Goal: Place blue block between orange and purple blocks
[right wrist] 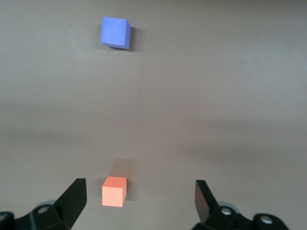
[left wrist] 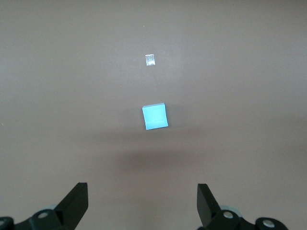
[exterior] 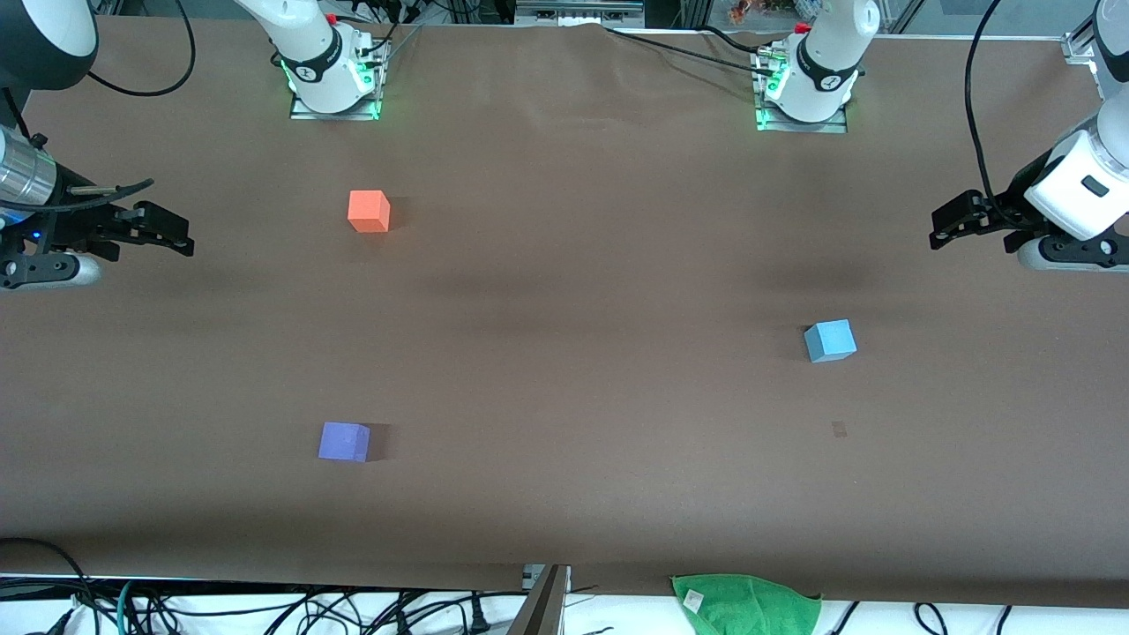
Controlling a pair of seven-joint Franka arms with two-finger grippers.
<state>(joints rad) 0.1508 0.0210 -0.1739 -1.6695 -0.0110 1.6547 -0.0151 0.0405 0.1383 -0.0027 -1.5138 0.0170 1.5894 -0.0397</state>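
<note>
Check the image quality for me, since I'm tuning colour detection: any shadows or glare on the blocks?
Front view: soft dark shadow bands cross the table; orange block and purple block cast short shadows; no glare. Left wrist view: blue block sharp, evenly lit, a broad shadow beside it. Right wrist view: both blocks crisp.

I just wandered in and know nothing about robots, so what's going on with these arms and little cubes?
Nothing is being handled yet. The left gripper and right gripper both hang open and empty above the ends of the table. The blue block sits alone toward the left arm's end. The orange block and purple block lie toward the right arm's end, well apart.
</note>
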